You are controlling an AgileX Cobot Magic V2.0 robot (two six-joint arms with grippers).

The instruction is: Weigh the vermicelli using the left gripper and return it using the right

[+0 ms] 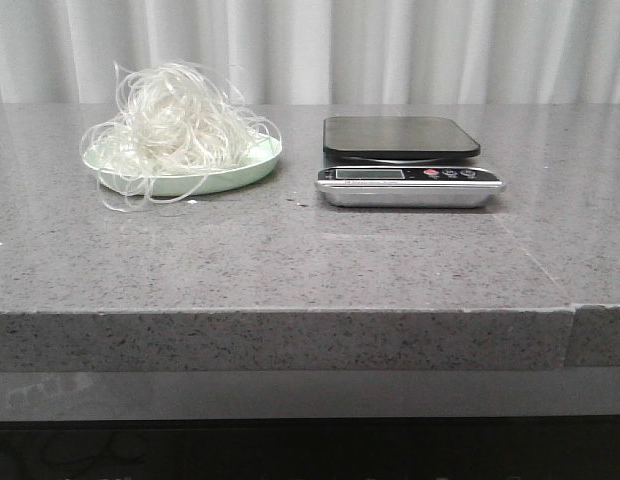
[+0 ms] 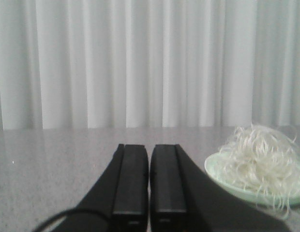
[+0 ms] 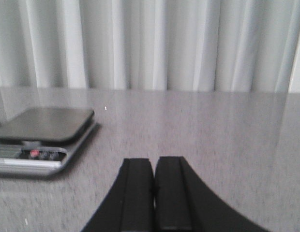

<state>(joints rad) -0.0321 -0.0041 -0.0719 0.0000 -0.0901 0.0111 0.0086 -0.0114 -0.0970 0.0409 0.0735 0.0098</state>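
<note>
The vermicelli [image 1: 176, 122] is a fluffy whitish tangle heaped on a pale green plate [image 1: 235, 178] at the table's back left. A kitchen scale [image 1: 402, 137] with a black platform and silver base stands to its right, nothing on it. Neither gripper shows in the front view. In the left wrist view my left gripper [image 2: 149, 147] is shut and empty, low over the table, with the vermicelli [image 2: 259, 157] and plate [image 2: 215, 174] off to one side. In the right wrist view my right gripper [image 3: 154, 160] is shut and empty, the scale [image 3: 43, 124] apart from it.
The grey speckled table [image 1: 310, 260] ends at a front edge near the camera. White curtains [image 1: 390, 50] hang behind it. Loose noodle strands trail over the plate's rim onto the table.
</note>
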